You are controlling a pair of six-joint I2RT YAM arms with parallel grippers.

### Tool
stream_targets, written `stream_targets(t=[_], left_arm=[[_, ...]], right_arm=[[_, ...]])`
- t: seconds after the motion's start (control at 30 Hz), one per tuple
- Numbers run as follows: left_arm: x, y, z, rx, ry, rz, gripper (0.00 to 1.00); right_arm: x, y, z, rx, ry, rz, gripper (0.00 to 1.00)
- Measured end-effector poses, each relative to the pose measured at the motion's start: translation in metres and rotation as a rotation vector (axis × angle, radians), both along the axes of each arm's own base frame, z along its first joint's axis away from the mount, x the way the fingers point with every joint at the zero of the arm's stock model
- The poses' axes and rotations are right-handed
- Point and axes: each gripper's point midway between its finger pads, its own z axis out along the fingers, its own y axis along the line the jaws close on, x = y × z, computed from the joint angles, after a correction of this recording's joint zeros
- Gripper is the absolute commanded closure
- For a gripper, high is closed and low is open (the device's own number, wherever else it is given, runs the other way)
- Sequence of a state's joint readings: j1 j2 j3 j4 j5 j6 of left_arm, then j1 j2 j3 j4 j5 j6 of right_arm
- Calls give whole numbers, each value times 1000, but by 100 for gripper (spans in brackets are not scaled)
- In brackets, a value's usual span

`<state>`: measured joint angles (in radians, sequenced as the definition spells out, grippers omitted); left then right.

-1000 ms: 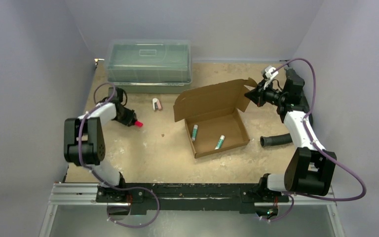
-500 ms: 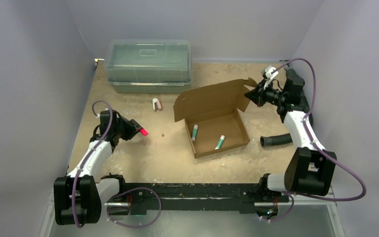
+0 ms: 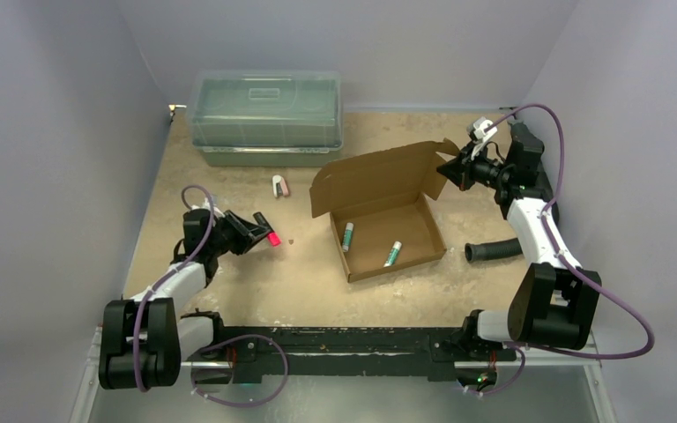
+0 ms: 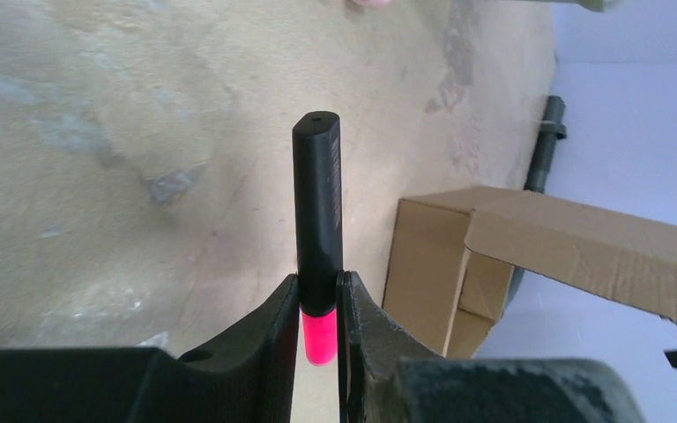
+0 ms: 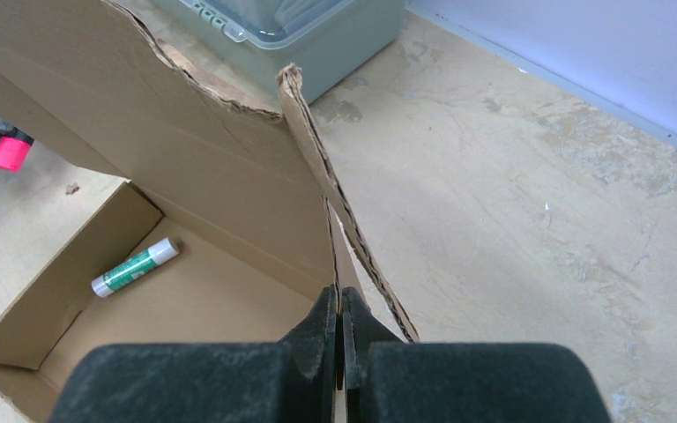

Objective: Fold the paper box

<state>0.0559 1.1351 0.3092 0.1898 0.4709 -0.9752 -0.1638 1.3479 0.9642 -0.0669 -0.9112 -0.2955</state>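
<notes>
Sitting right of centre on the worn tan counter (image 3: 256, 282), the plain brown corrugated cardboard paper box (image 3: 386, 231) already has its shallow tray formed. Its hinged lid stands up along the far side. Two small green-and-white glue sticks (image 3: 347, 235) lie loose on the tray floor.

Your right claw (image 3: 450, 169) is pressed together on the lid's right side flap, at the far right corner. From the wrist view, its fingers pinch that thin cardboard edge-on. That hold looks meant to prop the lid open so the tray can be reached from the left, rather than to fold anything yet.

Your left claw (image 3: 254, 231) sits well left of the box, low over the counter, pinching a black marker with a bright pink end (image 4: 319, 198). The pink end is between the fingers and the black barrel juts out toward the far side of the counter. My guess is that it is meant to go into the tray before the lid closes.

A clear greenish plastic lidded bin (image 3: 264, 110) stands at the far left. A black ribbed hose (image 3: 494, 251) lies just right of the box.
</notes>
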Motion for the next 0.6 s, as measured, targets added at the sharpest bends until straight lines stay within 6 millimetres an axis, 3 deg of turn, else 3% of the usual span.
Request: stream_targets(t=[0.17, 0.33, 0.47, 0.6], left_arm=[[-6, -15, 12, -54, -106, -86, 100], [-32, -44, 21, -89, -196, -206, 100], [-50, -74, 48, -99, -315, -328, 100], [-58, -84, 71, -92, -435, -370, 100]], right_arm=[[0, 0, 0, 0, 0, 0, 100], [0, 0, 0, 0, 0, -1, 100], [0, 0, 0, 0, 0, -1, 100], [0, 0, 0, 0, 0, -2, 100]])
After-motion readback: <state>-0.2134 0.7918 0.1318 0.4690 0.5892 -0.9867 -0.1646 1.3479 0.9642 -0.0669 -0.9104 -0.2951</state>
